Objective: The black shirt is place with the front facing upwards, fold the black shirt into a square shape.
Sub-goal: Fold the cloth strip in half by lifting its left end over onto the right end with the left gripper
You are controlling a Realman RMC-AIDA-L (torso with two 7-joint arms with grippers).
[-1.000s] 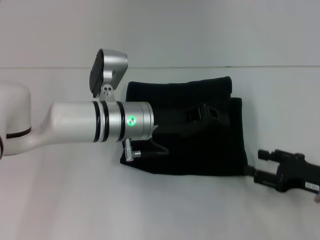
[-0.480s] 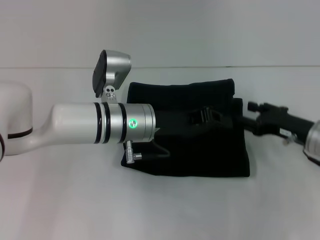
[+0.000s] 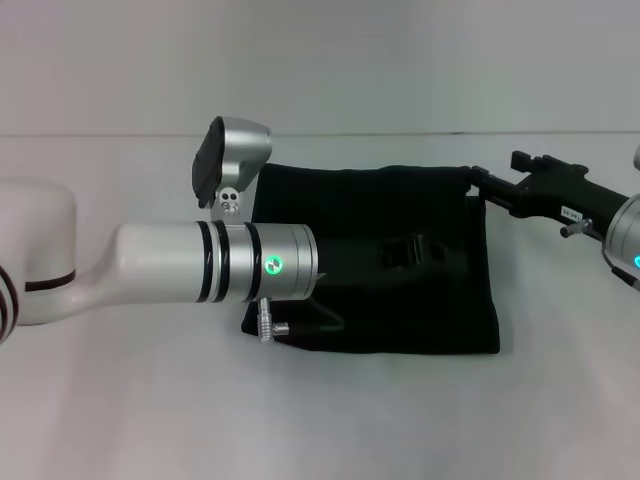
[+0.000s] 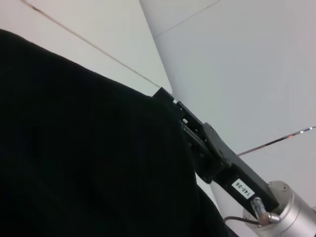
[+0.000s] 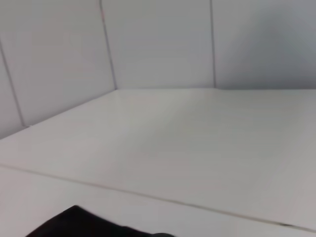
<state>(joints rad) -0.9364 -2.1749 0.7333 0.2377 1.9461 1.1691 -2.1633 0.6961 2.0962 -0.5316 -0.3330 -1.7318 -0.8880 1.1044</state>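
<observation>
A: Three views, each w/ different info. Head view has the black shirt (image 3: 400, 260) folded into a rough rectangle mid-table (image 3: 320, 420), no lettering showing.

B: And the left hand (image 3: 415, 250)?

A: Reaches over the shirt's middle from the left; black on black, so can't tell if its fingers are spread or pressed together. Left wrist view doesn't show them at all, just dark cloth filling most of the pic.

B: Right hand (image 3: 480, 182)?

A: At the shirt's far right corner in head view. Left wrist view has it at the cloth's edge, touching it; spread, not pinching. Right wrist view only catches a sliver of shirt plus table and wall.

B: Room to move?

A: Wide bare table near side and left; far shirt edge lies near the table's back line.
</observation>
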